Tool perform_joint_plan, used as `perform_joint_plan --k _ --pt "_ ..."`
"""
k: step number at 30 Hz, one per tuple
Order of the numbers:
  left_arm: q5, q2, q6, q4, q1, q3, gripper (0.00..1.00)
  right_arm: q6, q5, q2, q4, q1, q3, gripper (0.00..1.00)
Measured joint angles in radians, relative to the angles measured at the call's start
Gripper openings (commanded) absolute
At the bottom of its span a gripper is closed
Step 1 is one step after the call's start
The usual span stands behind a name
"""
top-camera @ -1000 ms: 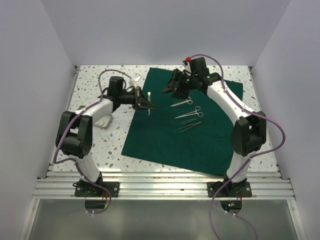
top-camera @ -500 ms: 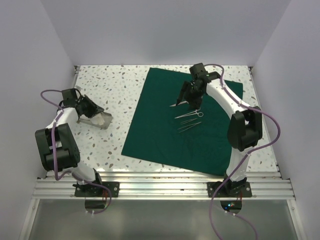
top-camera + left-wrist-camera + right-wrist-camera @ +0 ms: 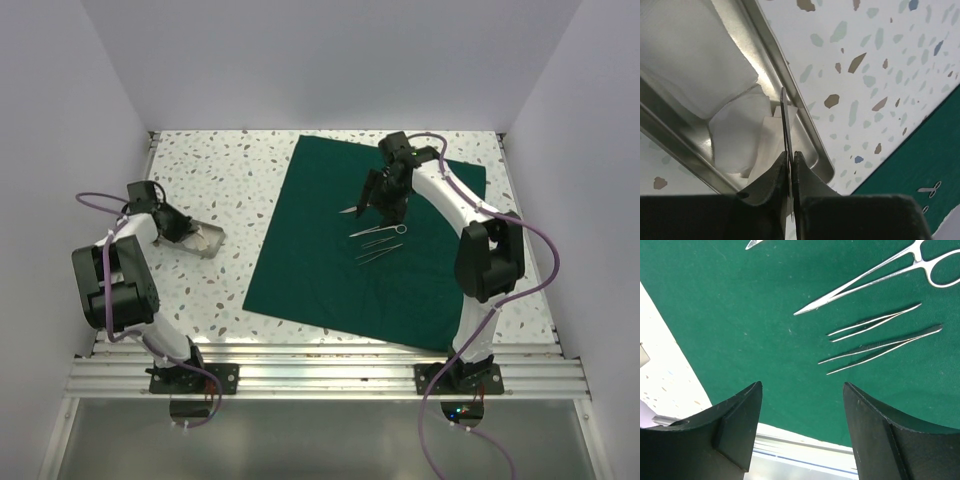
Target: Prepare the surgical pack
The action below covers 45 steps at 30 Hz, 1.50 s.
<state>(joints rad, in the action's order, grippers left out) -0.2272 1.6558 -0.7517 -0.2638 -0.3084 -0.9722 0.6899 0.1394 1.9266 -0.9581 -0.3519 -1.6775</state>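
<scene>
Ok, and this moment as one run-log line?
left gripper: shut on thin metal instrument, tip over gauze in tray | right gripper: open above drape, near forceps, holding nothing

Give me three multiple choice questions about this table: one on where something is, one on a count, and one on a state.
1. Where is the metal tray relative to the green cloth?
A) on it
B) on the bare table to its left
C) under it

2. How many tweezers lie on the cloth?
A) none
B) five
C) two

3. How is the right pincer?
A) open, holding nothing
B) shut on the tray
C) shut on the cloth

Answers: 1 B, the tray stands on the speckled table, apart from the cloth's left edge. 2 C, two thin pairs lie side by side. 3 A, its fingers stand wide apart above the cloth with nothing between them.
</scene>
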Motion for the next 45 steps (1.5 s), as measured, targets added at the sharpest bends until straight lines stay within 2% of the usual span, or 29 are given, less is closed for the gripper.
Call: perform_joint_plan --k 1,4,5,7,8,11,18,24,34,41,43,44,45 --pt "0.005 0.012 -0.006 -0.001 0.0 -0.001 0.12 -0.001 0.0 0.0 0.0 0.0 0.001 0.69" --pt "0.02 0.04 -0.017 -0.01 0.0 -0.015 0.22 -0.003 0.0 0.001 0.0 0.0 0.003 0.69" --pt "0.023 0.047 -0.019 -0.011 0.0 -0.023 0.33 -0.003 0.0 0.001 0.0 0.0 0.005 0.69" --pt "0.027 0.051 -0.022 -0.011 0.0 -0.036 0.41 -0.003 -0.001 0.003 0.001 0.001 0.017 0.69" --pt "0.027 0.051 -0.026 -0.011 0.0 -0.041 0.49 -0.002 -0.001 0.005 0.0 0.003 0.024 0.69" --pt "0.026 0.051 -0.031 -0.011 0.0 -0.056 0.56 0.023 0.005 0.011 0.006 0.015 0.063 0.67" --pt "0.011 0.017 -0.031 -0.026 -0.001 -0.06 0.55 0.159 -0.003 0.042 0.018 0.07 0.151 0.62" --pt "-0.033 -0.086 -0.024 -0.033 0.014 -0.03 0.54 0.235 -0.073 0.1 0.017 0.074 0.156 0.52" --pt "-0.108 -0.109 0.066 -0.055 0.242 -0.067 0.54 0.299 -0.128 0.111 0.029 0.087 0.198 0.44" --pt "-0.153 -0.073 0.122 -0.06 0.279 -0.154 0.54 0.318 -0.13 0.101 0.041 0.091 0.24 0.36" --pt "-0.166 -0.056 0.133 -0.06 0.285 -0.169 0.54 0.321 -0.131 0.097 0.043 0.092 0.245 0.3" --pt "-0.171 -0.048 0.137 -0.06 0.29 -0.173 0.54 0.321 -0.131 0.096 0.043 0.091 0.246 0.3" --pt "-0.175 -0.04 0.144 -0.063 0.297 -0.178 0.53 0.321 -0.133 0.093 0.043 0.092 0.249 0.22"
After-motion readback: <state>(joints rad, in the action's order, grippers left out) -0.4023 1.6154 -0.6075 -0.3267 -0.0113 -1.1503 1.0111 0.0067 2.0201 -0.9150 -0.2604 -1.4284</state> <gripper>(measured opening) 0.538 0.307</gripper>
